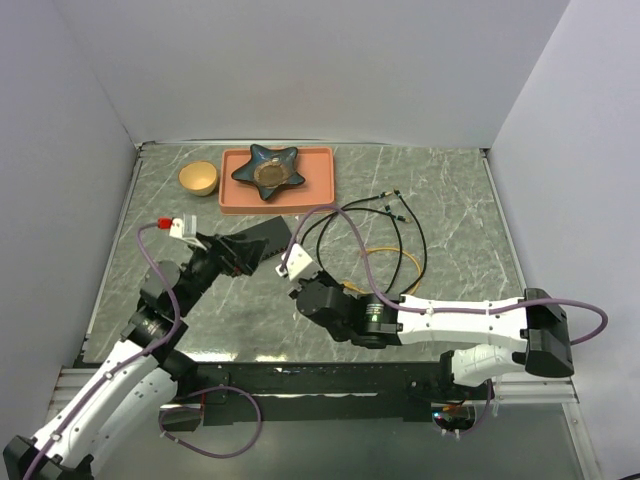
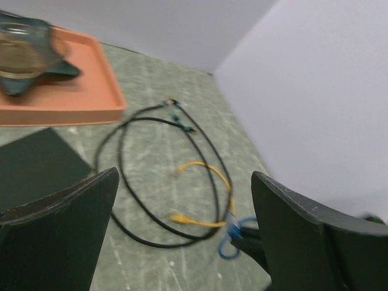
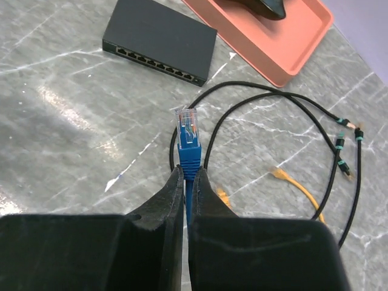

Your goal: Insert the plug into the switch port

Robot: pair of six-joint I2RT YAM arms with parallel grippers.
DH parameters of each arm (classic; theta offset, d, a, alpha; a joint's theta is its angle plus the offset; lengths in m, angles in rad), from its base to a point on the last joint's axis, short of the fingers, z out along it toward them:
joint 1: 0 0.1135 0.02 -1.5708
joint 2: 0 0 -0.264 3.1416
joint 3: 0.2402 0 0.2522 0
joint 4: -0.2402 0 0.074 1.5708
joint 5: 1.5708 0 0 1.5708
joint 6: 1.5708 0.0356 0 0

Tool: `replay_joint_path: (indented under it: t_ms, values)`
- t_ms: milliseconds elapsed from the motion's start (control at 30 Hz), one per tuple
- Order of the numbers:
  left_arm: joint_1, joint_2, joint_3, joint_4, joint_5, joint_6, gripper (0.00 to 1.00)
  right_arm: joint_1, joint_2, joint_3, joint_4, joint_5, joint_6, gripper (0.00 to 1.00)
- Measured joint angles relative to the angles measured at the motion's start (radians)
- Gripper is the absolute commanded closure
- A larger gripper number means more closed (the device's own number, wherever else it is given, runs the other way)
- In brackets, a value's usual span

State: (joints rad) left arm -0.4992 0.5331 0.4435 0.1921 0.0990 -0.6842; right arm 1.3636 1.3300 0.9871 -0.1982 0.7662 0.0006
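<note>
One each of switch port [image 3: 159, 39], tray [image 1: 322, 192], bowl [image 1: 198, 178], star dish [image 1: 273, 168], blue plug [image 3: 188, 136], yellow cable [image 3: 279, 174].

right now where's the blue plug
In the right wrist view, the blue plug sticks out of the shut right tool, apart from the switch port ahead.

gap plug [image 3: 187, 136]→switch port [image 3: 159, 37]: open tbl | black cables [image 3: 341, 144] rt side

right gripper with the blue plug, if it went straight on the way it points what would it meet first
Probably the black switch box: the blue plug in the right gripper aims near one end of its socket row, with bare table between. Height is unclear, so it might pass over.
</note>
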Motion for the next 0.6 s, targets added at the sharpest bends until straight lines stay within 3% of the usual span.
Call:
replay_joint_path:
  t_ms: [133,333,600]
  values:
    - [0.0,0.082,0.088,-0.092,-0.162,0.023,0.04,-0.005,-0.028,0.0,0.002,-0.059,0.006,1.0]
    - [0.001,0.317,0.197,-0.182,-0.308,0.069,0.04,-0.061,-0.134,0.0,0.002,-0.293,0.031,1.0]
    - [0.064,0.776,0.467,-0.33,-0.354,0.163,0.04,-0.315,-0.281,-0.032,0.048,-0.83,0.115,1.0]
